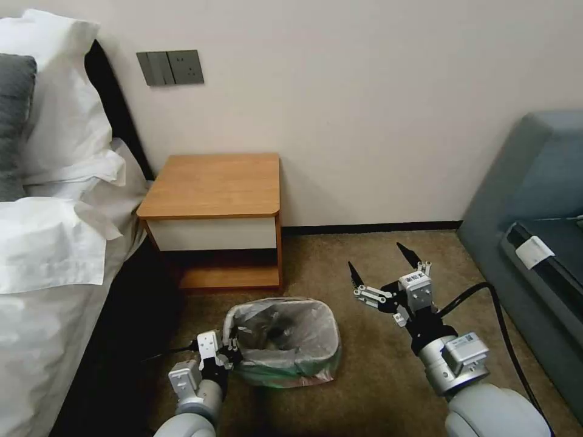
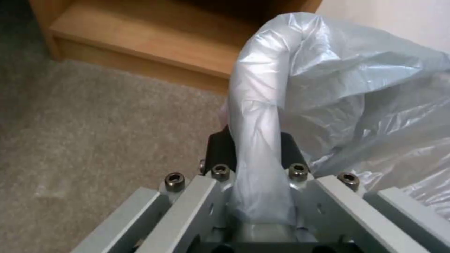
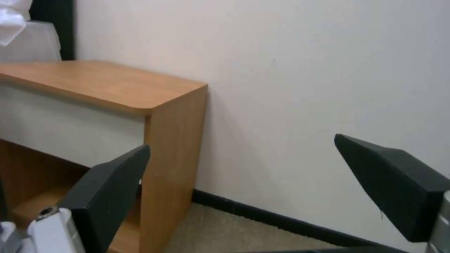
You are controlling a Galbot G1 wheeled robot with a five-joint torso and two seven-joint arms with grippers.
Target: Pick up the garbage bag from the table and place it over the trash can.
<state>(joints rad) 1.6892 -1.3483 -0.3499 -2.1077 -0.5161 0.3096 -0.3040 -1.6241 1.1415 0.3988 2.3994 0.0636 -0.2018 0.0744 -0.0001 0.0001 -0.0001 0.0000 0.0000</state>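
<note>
A bedroom corner with a pale wall [image 1: 376, 109] and brown carpet [image 1: 376, 364]: a bed [image 1: 54, 255] on the robot's left, a grey sofa [image 1: 534, 200] on its right. Between them the table [image 1: 214, 185] stands against the wall, its top bare. Just in front of it on the carpet sits the trash can [image 1: 285, 358], and the garbage bag [image 1: 306, 325] already lines it — the plastic is draped over the rim on all visible sides and sags into the hollow, with a loose skirt gathered near the base. The pick-up is evidently done and the fitting appears nearly complete. The left gripper [image 1: 229, 355] sits at the can's near-left rim, its fingers [image 2: 220, 151] closed on the bag-covered edge, as the left wrist view confirms. The right gripper [image 1: 384, 267] hovers apart to the right of the can, fingers spread wide and empty. What seems left is little — releasing the rim and perhaps smoothing the loose plastic.
</note>
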